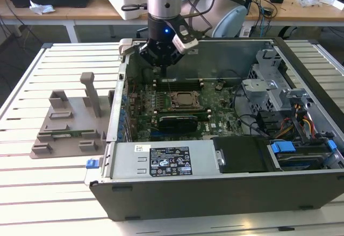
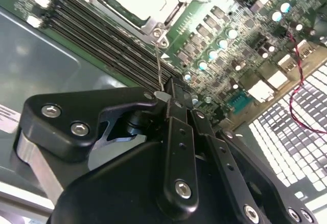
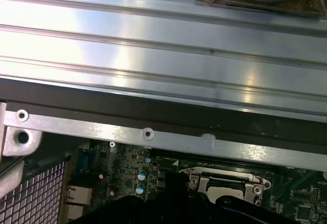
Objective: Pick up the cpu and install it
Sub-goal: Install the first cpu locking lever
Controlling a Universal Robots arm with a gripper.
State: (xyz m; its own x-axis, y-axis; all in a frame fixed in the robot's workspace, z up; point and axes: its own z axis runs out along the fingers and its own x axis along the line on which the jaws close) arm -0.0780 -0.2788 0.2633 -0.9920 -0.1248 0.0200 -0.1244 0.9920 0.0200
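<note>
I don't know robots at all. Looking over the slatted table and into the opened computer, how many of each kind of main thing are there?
Open computer case: 1
Grey holder tray beside the case: 1
Processor socket on the board: 1
Black card below the socket: 1
Robot gripper above the board: 1
Total: 5

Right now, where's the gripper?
In the exterior view the gripper hangs inside the open case, over the motherboard's far edge, just behind the socket.
</note>
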